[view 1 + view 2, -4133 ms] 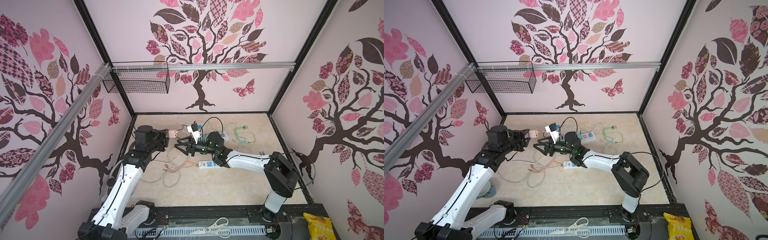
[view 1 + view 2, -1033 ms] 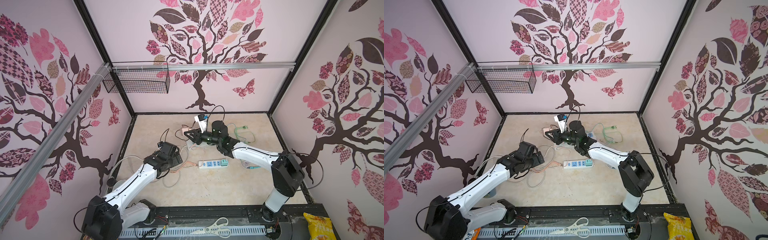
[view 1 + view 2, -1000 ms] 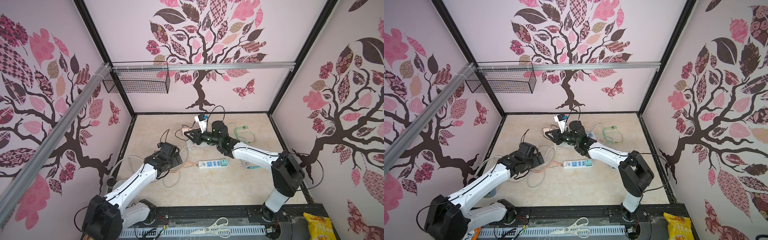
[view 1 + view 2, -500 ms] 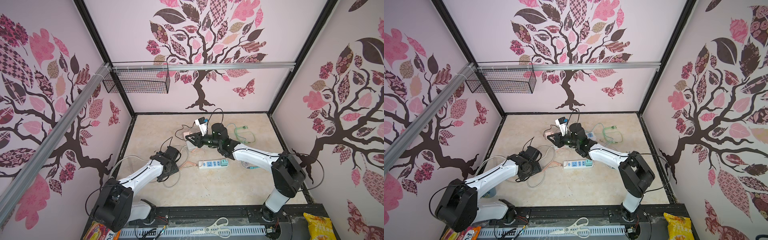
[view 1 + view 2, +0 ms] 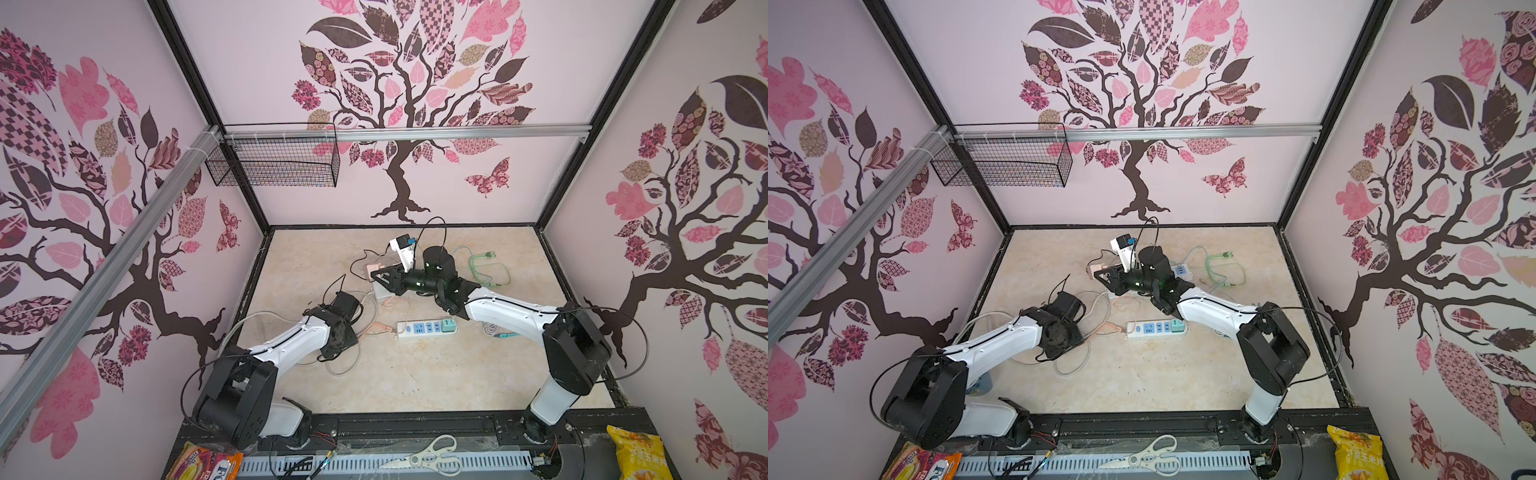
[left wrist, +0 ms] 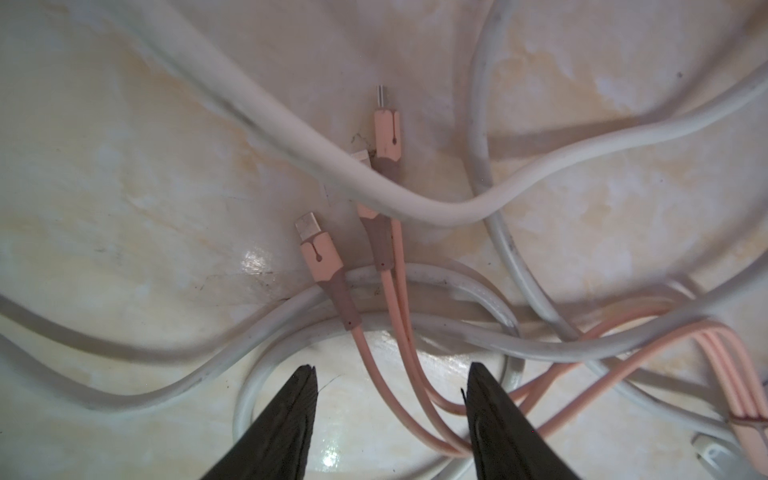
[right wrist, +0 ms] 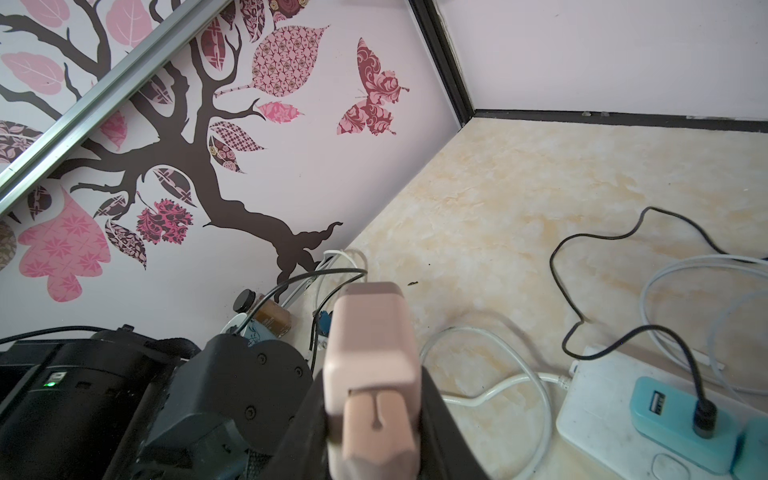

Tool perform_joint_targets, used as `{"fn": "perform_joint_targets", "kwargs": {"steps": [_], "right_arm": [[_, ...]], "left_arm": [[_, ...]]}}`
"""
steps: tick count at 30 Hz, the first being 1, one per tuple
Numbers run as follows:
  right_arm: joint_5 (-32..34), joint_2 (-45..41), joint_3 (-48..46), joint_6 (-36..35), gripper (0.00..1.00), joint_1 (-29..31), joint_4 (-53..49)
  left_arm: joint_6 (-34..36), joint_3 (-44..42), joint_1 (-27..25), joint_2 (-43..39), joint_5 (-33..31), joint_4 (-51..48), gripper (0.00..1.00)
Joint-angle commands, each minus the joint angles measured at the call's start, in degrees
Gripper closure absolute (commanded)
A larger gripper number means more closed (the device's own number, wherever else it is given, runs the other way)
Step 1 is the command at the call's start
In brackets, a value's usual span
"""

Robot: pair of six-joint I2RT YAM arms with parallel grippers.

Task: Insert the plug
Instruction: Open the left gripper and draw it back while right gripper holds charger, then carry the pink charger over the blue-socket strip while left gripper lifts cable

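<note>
Plug point(image 6: 318, 259) seems light, rigid; pinch its collar. Left end effector point(image 6: 390, 368) gapes at its six o'clock; right end effector point(image 7: 374, 419) clamps adapter point(image 7: 370, 332).

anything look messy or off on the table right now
Yes: a thick white cable lies across the pink connectors, half burying one. That tangle could snag the left gripper reaching for them.

Three pink cable connectors point(image 6: 320, 259), one pink charger point(image 7: 374, 374), one pair of scissors point(image 5: 432, 457), one wire basket point(image 5: 274, 166), two snack bags point(image 5: 636, 453)
</note>
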Motion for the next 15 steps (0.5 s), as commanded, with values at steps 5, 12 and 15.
{"fn": "perform_joint_targets", "kwargs": {"steps": [5,12,15], "right_arm": [[-1.0,-3.6,0.4,-1.8,1.0,0.2,-0.7],[-0.8,-5.0,-0.3,-4.7,1.0,0.2,-1.9],[-1.1,-5.8,-0.8,-7.4,1.0,0.2,-2.7]], "left_arm": [[0.2,-0.2,-0.1,3.8,-0.9,0.6,0.54],[1.3,1.7,0.2,2.3,-2.5,0.1,0.93],[1.9,2.2,0.3,-3.5,-4.5,-1.9,1.0]]}}
